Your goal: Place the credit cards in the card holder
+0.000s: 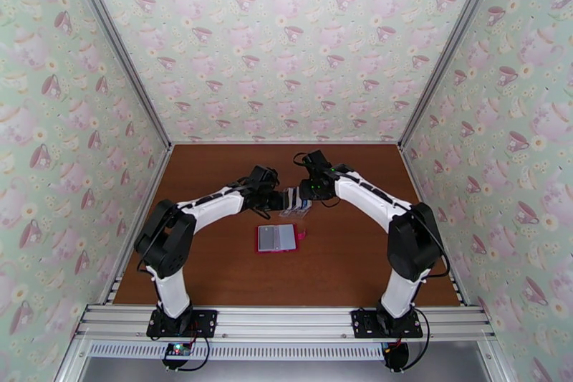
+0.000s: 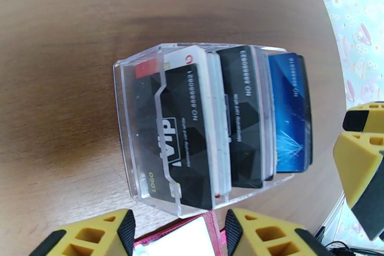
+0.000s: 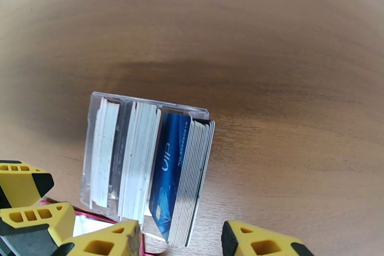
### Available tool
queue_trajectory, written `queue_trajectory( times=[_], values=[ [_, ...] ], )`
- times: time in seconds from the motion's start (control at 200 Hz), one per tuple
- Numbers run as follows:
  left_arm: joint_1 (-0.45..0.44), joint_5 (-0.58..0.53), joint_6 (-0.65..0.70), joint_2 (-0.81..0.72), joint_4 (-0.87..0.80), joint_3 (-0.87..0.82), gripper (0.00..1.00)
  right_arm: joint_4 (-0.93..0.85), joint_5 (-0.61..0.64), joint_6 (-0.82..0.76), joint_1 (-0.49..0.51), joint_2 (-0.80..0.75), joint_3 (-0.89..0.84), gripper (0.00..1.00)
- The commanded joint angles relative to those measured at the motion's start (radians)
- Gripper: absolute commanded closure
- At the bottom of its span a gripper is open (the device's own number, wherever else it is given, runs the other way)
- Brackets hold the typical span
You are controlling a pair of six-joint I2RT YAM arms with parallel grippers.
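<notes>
Rows of credit cards [image 2: 189, 132] stand upright in the slots of a clear plastic stand [image 1: 295, 203]: black VIP ones, white ones and a blue stack [image 3: 169, 175]. The red card holder [image 1: 277, 238] lies opened flat on the table [image 1: 215, 269], near the stand on its arm-base side. The left gripper [image 2: 177, 227] hangs at the stand's left and the right gripper [image 3: 181, 235] at its right, both spread apart and grasping nothing.
</notes>
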Motion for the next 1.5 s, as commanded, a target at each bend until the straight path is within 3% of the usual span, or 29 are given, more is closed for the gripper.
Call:
queue_trajectory(
  times=[0.0,0.596,1.498],
  values=[
    [0.008,0.04,-0.011,0.035,0.032,0.007,0.46,-0.012,0.006,-0.018,-0.004,0.03,0.037,0.5],
    [0.028,0.06,-0.036,0.083,0.113,-0.069,0.55,-0.01,-0.014,-0.022,-0.003,0.096,0.055,0.52],
    [0.008,0.034,-0.066,0.033,0.131,-0.144,0.55,-0.06,0.035,-0.057,0.018,0.137,0.04,0.59]
  ],
)
